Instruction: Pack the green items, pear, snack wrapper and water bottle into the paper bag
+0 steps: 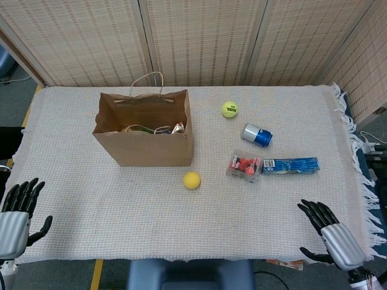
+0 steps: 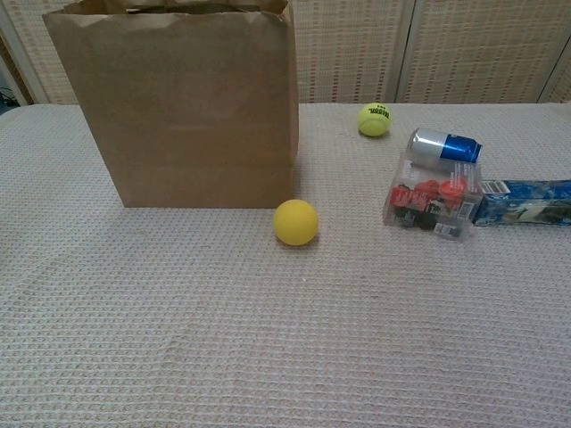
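The brown paper bag (image 1: pixel 148 142) (image 2: pixel 196 116) stands upright at the table's left with its mouth open. Inside it I make out a crinkled wrapper (image 1: pixel 176 128) and other items I cannot identify. My left hand (image 1: pixel 15 217) hangs off the table's near-left corner, fingers spread, empty. My right hand (image 1: pixel 332 232) sits past the near-right corner, fingers apart, holding nothing. Neither hand shows in the chest view.
A yellow ball (image 1: pixel 191 179) (image 2: pixel 295 222) lies just in front of the bag's right corner. A tennis ball (image 1: pixel 229 109) (image 2: pixel 375 119), a blue can (image 1: pixel 256 135) (image 2: pixel 443 145), a clear box of red pieces (image 1: pixel 244 165) (image 2: pixel 432 200) and a blue packet (image 1: pixel 290 165) (image 2: pixel 526 201) lie to the right.
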Controlling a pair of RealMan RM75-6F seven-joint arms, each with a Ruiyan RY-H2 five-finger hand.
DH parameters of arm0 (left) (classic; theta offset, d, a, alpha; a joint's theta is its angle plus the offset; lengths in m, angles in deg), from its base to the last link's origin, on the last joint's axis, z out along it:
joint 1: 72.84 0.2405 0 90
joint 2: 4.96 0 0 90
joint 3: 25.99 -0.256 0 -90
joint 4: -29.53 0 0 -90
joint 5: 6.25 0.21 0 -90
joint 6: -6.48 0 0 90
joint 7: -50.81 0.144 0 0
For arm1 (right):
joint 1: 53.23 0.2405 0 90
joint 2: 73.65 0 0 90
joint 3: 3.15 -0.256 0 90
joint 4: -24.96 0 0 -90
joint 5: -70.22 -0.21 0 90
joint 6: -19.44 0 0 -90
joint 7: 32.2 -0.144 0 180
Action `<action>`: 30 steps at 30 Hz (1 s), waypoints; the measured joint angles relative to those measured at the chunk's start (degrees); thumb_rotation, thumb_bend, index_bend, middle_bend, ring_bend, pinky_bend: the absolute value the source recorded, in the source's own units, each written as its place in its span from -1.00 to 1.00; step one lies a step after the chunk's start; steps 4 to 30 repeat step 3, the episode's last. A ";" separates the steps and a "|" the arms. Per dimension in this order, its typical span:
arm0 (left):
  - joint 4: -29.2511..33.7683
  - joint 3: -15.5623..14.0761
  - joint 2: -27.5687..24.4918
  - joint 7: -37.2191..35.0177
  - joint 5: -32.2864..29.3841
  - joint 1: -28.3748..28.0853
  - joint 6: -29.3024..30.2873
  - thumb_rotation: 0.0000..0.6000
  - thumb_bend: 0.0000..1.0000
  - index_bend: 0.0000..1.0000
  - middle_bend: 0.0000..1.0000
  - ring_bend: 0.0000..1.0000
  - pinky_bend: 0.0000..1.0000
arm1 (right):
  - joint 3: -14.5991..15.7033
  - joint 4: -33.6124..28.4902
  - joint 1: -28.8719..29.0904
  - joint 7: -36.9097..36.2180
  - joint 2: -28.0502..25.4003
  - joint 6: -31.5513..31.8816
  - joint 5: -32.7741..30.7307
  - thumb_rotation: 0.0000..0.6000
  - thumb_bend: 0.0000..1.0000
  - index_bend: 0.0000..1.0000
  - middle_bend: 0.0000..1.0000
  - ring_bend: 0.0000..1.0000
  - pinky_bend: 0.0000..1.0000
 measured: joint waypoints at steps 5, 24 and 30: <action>-4.86 -0.93 1.45 -1.58 2.72 3.15 3.07 1.00 -0.27 -0.95 -1.00 -1.00 -0.91 | -0.63 0.50 -0.30 0.72 0.63 0.74 -0.13 1.00 -0.85 -1.00 -1.00 -1.00 -1.00; -4.86 -0.93 1.45 -1.58 2.72 3.15 3.07 1.00 -0.27 -0.95 -1.00 -1.00 -0.91 | -0.63 0.50 -0.30 0.72 0.63 0.74 -0.13 1.00 -0.85 -1.00 -1.00 -1.00 -1.00; -4.86 -0.93 1.45 -1.58 2.72 3.15 3.07 1.00 -0.27 -0.95 -1.00 -1.00 -0.91 | -0.63 0.50 -0.30 0.72 0.63 0.74 -0.13 1.00 -0.85 -1.00 -1.00 -1.00 -1.00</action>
